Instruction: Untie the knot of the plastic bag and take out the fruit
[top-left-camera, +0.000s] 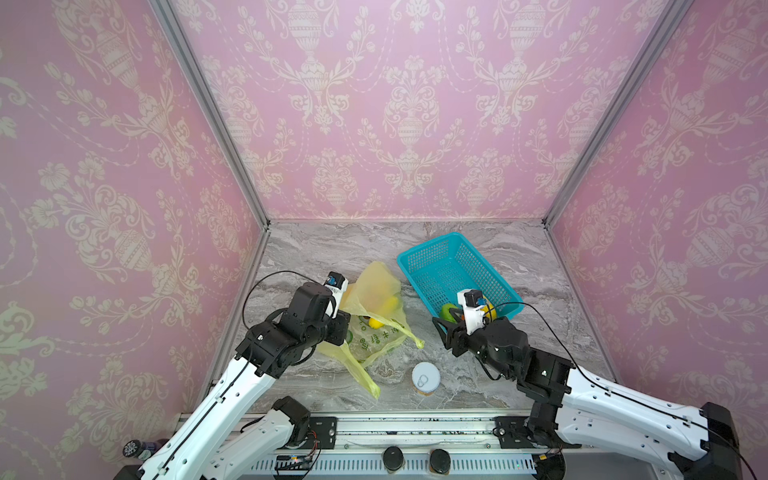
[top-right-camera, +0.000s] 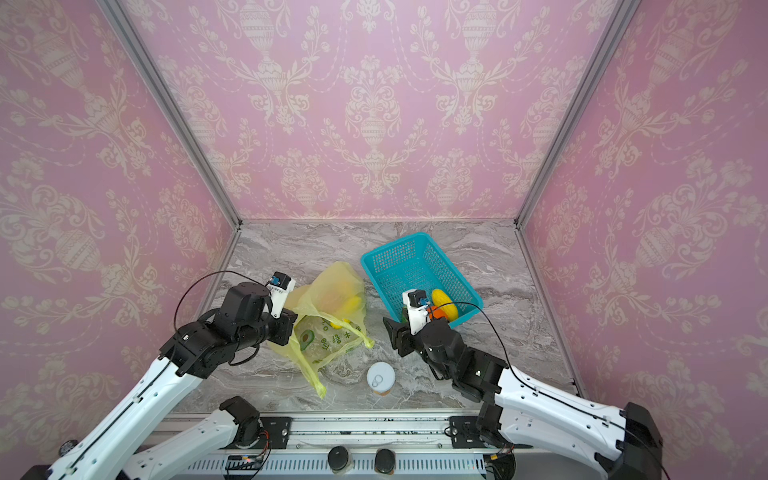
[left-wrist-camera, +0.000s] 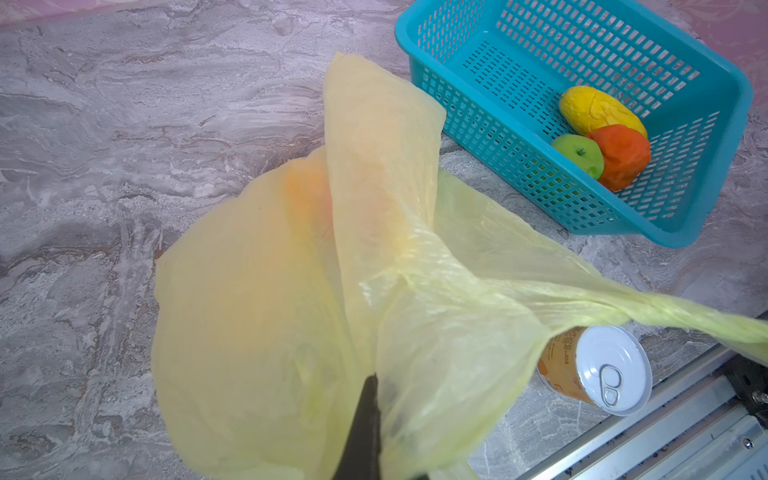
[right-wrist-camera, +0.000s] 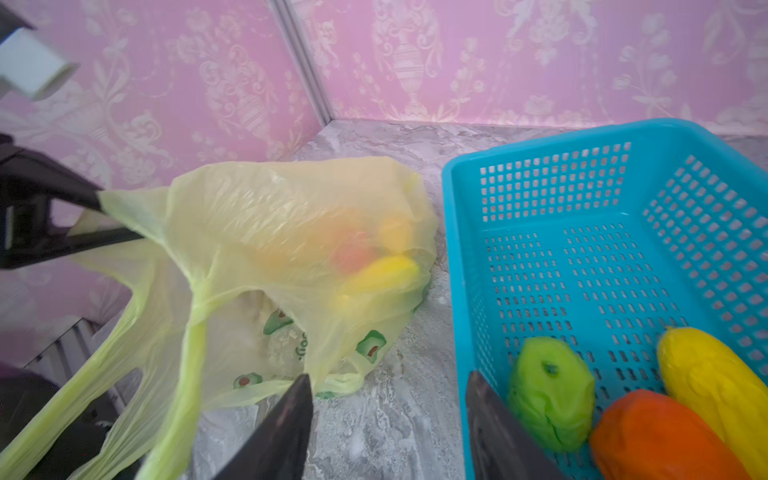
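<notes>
Bag (top-left-camera: 376, 286) in left end effector (right-wrist-camera: 118, 218); right end effector (right-wrist-camera: 388, 380) agape beside basket (top-left-camera: 428, 246).

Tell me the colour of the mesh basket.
Teal. The basket shows best in the left wrist view.

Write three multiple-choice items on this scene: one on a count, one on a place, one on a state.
1. How many fruits lie in the basket?
A one; B three; C five.
2. Where is the can?
A on the table, beside the bag; B in the basket; C in the bag.
3. What is the left gripper doing?
A open and empty; B shut on the bag; C shut on the can.

1 B: an apple, an orange and a yellow fruit show there.
2 A: it stands upright on the marble, outside both.
3 B: the bag's film is pinched in it.
</notes>
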